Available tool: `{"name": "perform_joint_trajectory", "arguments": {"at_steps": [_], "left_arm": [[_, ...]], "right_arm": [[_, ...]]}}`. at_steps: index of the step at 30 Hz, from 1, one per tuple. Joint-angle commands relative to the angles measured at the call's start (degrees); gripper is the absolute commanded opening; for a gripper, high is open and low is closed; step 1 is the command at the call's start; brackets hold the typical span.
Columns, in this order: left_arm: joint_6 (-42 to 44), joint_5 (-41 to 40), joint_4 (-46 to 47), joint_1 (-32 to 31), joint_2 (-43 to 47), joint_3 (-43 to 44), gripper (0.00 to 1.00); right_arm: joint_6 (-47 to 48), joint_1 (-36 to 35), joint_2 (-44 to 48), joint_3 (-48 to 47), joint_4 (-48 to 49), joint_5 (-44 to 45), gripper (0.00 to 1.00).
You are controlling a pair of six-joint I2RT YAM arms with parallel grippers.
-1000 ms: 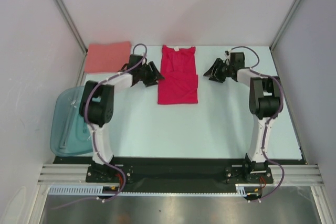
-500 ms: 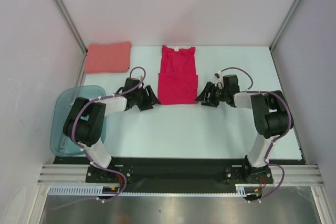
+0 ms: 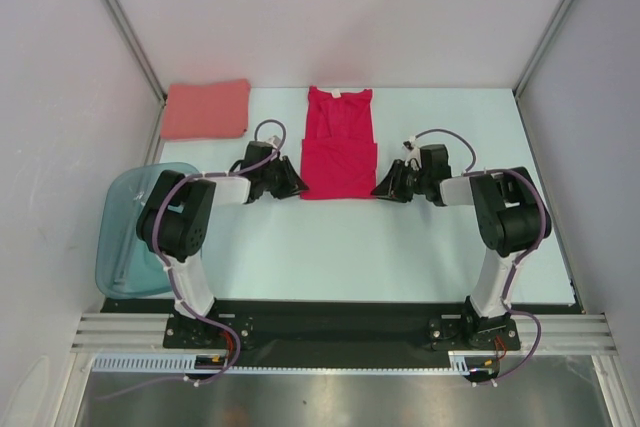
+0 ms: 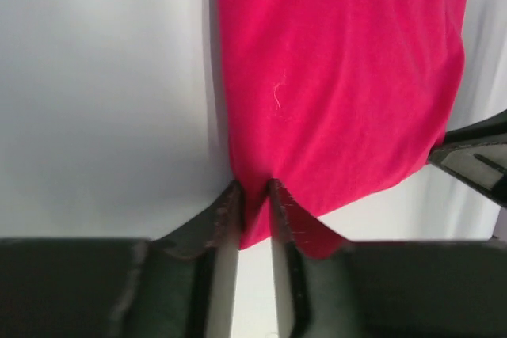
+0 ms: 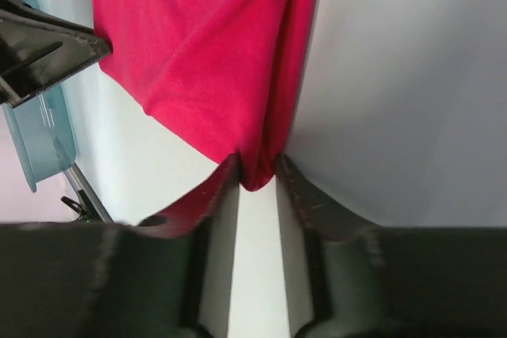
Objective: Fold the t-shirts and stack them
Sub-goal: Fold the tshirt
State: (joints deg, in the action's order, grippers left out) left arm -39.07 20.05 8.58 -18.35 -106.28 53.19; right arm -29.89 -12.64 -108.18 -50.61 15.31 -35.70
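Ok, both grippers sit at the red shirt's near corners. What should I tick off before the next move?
1. Left gripper on the red t-shirt's near left corner, cloth pinched between its fingers: ok.
2. Right gripper on the near right corner, cloth pinched: ok.
3. Both grips level along the near hem in the top view: ok.
4. Shirt lying flat on the table, sides folded in: ok.
5. Pink t-shirt folded at the far left, apart from the red one: ok.
6. Each grip holding all the cloth layers: cannot tell.
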Motion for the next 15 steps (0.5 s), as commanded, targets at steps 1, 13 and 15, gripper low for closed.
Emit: {"name": "perform_joint_trajectory", "arguments": {"at_steps": [1, 13, 15], "left_arm": [[1.54, -2.21, -5.84, -0.28, -3.58, 1.3, 0.25], [5.24, -9.15, -15.34, -0.28, 1.67, -1.4, 0.0], [4.97, -8.2, -15.0, -0.37, 3.53, -3.52, 0.0]], "right_arm": [[1.68, -0.19, -1.33, 0.51, -2.83, 2.22, 0.27], [3.61, 2.1, 6.39, 4.11, -10.12, 7.05, 0.0], [4.22, 1.66, 8.5, 5.95, -12.14, 7.31, 0.0]]}}
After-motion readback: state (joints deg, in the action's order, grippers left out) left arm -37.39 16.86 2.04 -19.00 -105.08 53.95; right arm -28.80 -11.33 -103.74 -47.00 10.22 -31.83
